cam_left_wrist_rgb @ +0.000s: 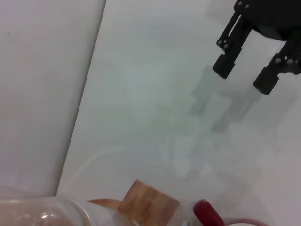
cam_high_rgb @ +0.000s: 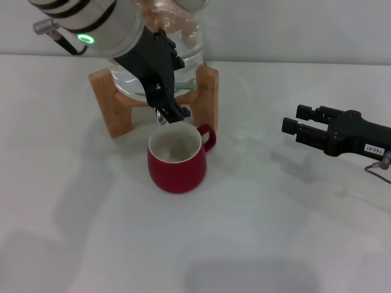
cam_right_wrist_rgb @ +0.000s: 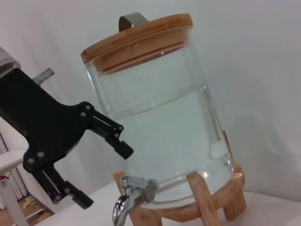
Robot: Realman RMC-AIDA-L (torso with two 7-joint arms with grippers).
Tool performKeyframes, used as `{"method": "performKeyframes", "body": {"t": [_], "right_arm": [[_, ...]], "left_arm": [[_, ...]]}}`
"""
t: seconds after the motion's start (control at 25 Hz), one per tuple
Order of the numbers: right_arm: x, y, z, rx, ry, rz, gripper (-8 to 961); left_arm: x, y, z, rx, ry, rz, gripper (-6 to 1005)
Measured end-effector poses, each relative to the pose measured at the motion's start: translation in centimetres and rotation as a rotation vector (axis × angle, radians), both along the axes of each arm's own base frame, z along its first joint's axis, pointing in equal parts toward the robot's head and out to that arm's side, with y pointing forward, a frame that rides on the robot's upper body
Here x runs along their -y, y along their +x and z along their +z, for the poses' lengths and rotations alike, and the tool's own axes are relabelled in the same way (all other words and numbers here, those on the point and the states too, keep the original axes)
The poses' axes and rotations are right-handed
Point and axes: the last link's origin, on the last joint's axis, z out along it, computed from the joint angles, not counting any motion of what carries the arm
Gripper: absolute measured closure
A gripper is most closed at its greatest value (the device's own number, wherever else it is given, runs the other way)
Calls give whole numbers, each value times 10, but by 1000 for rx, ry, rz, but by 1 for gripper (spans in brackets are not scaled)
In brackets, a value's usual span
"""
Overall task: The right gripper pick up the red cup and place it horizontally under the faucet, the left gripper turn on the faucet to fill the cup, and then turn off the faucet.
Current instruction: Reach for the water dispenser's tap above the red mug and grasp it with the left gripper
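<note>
The squat red ceramic cup [cam_high_rgb: 176, 158] with its white inside stands upright on the white counter [cam_high_rgb: 275, 232], just in front of the wooden stand [cam_high_rgb: 116, 104] that carries the glass water jar with a bamboo lid [cam_right_wrist_rgb: 155, 108]. The left pincer [cam_high_rgb: 166, 105], a plain black claw, hangs over the cup's far rim with its fingers spread just short of the small chrome faucet [cam_right_wrist_rgb: 129, 200], not yet pinching the lever, as the right wrist view shows. The right pincer [cam_high_rgb: 305, 129], the labelled black claw, sits well apart to the right, low over the counter, spread and holding nothing.

The risk I see is the lever: if the claw closes off-centre it could slip off, or push the whole jar and stand back. The spout may also miss the cup's mouth, so water would run onto the counter.

In the head view the claw hides the faucet almost wholly, so whether spout and cup line up cannot be told, nor whether water is flowing.
</note>
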Motion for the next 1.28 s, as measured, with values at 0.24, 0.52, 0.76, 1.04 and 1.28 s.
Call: {"method": "performKeyframes", "body": {"t": [0.24,0.52,0.76,1.04,1.28], "right_arm": [[0,0,0,0,0,0,395],[0,0,0,0,0,0,395],[2,2,0,0,0,-7,395],[3,4,0,0,0,-10,395],[3,4,0,0,-1,-12,395]], "left_arm": [[0,-1,-4,-9,6,-13,109],[0,-2,-12,-20,2,-24,110],[-1,-3,-16,-22,4,-30,110],[-4,-6,-21,-25,10,-24,111],[-7,-9,-26,-31,10,-21,111]]}}
